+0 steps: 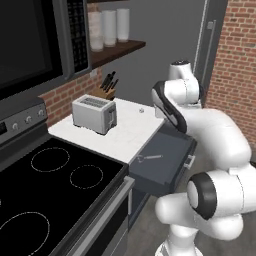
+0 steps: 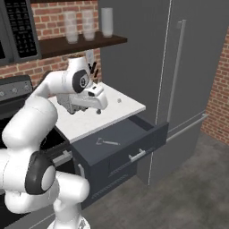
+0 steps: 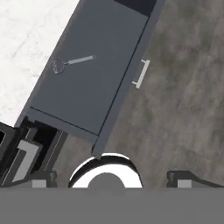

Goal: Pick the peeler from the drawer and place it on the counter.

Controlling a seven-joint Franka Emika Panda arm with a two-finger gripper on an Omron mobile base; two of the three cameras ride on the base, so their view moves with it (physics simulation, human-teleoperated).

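Hand view: slim metal peeler (image 3: 72,62) lies flat in smooth slate drawer (image 3: 94,83).

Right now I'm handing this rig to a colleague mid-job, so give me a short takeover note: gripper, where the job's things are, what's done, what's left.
Gripper: up above the counter's front edge, holding nothing; it is open.
Drawer: pulled out.
Peeler: lying flat on the drawer floor near the counter side, loop head toward the stove end, untouched.
On the counter: toaster and knife block at the back.
Done: drawer open, arm near it.
Left: descend, grasp the peeler, lift it, set it on bare counter.
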